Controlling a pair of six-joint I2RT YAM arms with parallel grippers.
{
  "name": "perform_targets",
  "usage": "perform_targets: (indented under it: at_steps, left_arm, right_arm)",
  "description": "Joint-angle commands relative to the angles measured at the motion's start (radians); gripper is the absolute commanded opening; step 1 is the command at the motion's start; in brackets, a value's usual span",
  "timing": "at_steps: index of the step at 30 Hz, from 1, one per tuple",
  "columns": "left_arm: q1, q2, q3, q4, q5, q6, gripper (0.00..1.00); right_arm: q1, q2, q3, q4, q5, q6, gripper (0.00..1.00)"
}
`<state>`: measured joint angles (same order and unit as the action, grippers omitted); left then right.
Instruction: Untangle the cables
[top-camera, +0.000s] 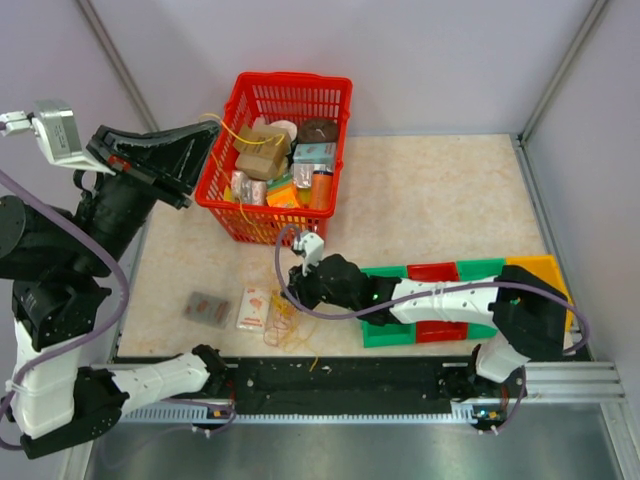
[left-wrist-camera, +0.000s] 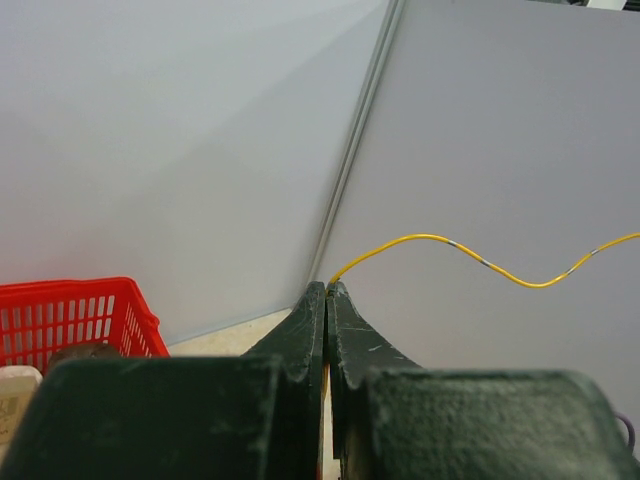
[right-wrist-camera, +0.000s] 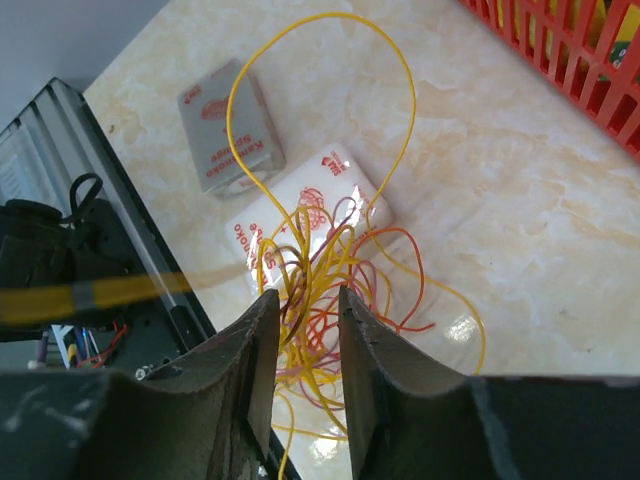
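The right gripper (right-wrist-camera: 307, 296) is hanging low over the table (right-wrist-camera: 500, 210), jaws partly apart. The cables (right-wrist-camera: 318, 258) are lying right under and between its tips, their loops fanning ahead over a white packet (right-wrist-camera: 352, 190). This arm is much the nearer. The left gripper (left-wrist-camera: 326, 290) is sitting high, well apart from the heap, clamped on one yellow strand (left-wrist-camera: 440, 240) that is trailing sideways.
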<state>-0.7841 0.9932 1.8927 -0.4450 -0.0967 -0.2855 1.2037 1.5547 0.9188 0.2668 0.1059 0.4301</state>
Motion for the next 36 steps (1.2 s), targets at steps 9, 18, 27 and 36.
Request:
perform_targets:
  at_steps: [9, 18, 27, 36]
  left_arm:
    - [0.003, 0.007, 0.236, 0.038, -0.057, 0.161, 0.00]
    - [0.002, 0.036, 0.416, 0.120, -0.028, 0.177, 0.00]
    - [0.002, -0.034, 0.114, 0.060, -0.148, 0.079, 0.00]
    - [0.000, -0.085, -0.072, -0.182, -0.262, -0.231, 0.00]
  right_arm:
    - [0.017, 0.083, 0.025, -0.104, 0.385, 0.035, 0.00]
    - [0.000, 0.145, -0.067, -0.060, 0.400, 0.102, 0.00]
    - [-0.004, -0.304, 0.029, -0.323, 0.068, -0.117, 0.80]
    - [-0.049, -0.420, 0.368, -0.466, -0.192, -0.349, 0.86]
